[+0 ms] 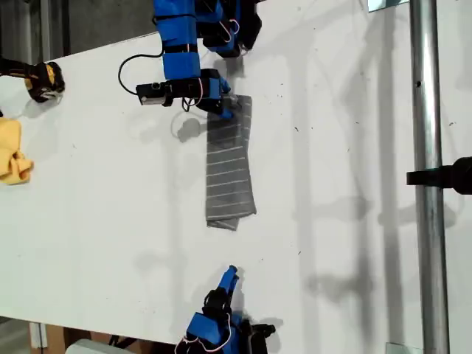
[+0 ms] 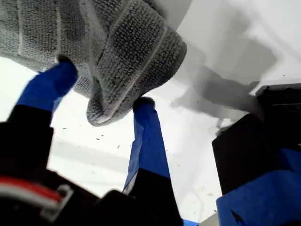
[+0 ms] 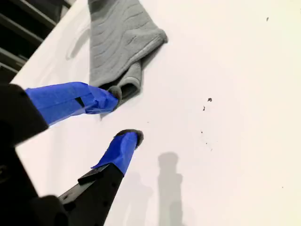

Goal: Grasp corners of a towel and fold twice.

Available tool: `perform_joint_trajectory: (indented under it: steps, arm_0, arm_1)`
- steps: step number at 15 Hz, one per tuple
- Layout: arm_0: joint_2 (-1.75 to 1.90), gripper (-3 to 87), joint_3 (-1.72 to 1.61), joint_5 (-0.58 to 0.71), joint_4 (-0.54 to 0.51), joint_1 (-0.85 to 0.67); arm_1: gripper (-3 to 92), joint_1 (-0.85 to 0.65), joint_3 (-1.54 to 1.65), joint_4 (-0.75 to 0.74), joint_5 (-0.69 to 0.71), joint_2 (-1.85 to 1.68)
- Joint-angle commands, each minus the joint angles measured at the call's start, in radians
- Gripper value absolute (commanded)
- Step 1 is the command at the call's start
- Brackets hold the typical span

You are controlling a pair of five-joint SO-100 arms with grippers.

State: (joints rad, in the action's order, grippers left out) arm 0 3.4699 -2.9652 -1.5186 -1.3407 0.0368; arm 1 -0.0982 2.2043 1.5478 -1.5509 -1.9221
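Observation:
The grey striped towel (image 1: pixel 230 162) lies on the white table (image 1: pixel 110 199) as a long narrow strip, folded over. My first gripper (image 1: pixel 223 105) is at the strip's far end, at the exterior view's top. Its blue fingers (image 2: pixel 146 136) stand apart, open, with a thick folded corner of the towel (image 2: pixel 117 61) drooping between the tips of my first gripper (image 2: pixel 102 87). My second gripper (image 1: pixel 229 277) hovers a short way off the towel's near end. In its own view it (image 3: pixel 124 115) is open and holds nothing, with the towel (image 3: pixel 120 42) just beyond the tips.
A crumpled yellow cloth (image 1: pixel 12 151) lies at the exterior view's left edge, with a black and yellow object (image 1: pixel 44 80) above it. A metal pole (image 1: pixel 426 177) with a black clamp (image 1: pixel 442 177) runs down the exterior view's right side.

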Motion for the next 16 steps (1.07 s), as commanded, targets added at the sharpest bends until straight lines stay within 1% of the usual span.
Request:
perform_joint_trajectory:
  steps: [1, 3, 4, 5, 6, 8, 10, 12, 14, 15, 16]
  arm_0:
    - [0.005, 14.5, 0.048, -0.02, -0.014, 0.021]
    - [0.005, 14.8, 0.048, -0.02, -0.014, 0.021]
    - [0.005, 15.1, 0.048, -0.02, -0.015, 0.02]
    - [0.005, 15.1, 0.051, -0.02, -0.015, 0.02]
    - [0.005, 15.1, 0.052, -0.015, -0.015, 0.018]
    - [0.005, 15.1, 0.055, -0.017, -0.015, 0.023]
    - [0.005, 15.1, 0.057, -0.012, -0.015, 0.023]
    - [0.005, 15.1, 0.057, -0.009, -0.014, 0.028]
    - [0.005, 15.1, 0.058, -0.003, -0.012, 0.029]
    - [0.005, 15.1, 0.058, 0.0, -0.012, 0.032]
    - [0.005, 15.1, 0.06, -0.002, -0.012, 0.037]
  arm_1:
    - [28.2, -0.008, 0.026, 0.035, -0.041, -0.087]
    - [28.0, -0.015, 0.199, -0.028, -0.055, -0.445]
    - [28.0, -0.025, 0.241, 0.006, -0.049, -0.604]
    - [28.0, -0.015, 0.238, 0.008, -0.055, -0.609]
    - [28.0, -0.009, 0.225, 0.008, -0.064, -0.534]
    - [28.0, 0.014, 0.233, -0.028, -0.107, -0.492]
    - [28.1, 0.031, 0.204, -0.048, -0.143, -0.287]
    - [27.8, 0.052, 0.195, -0.08, -0.183, -0.158]
    - [27.5, 0.046, 0.268, -0.21, -0.19, -0.12]
    - [27.8, 0.025, 0.284, -0.233, -0.184, -0.123]
    - [28.4, -0.015, 0.299, -0.256, -0.149, -0.127]
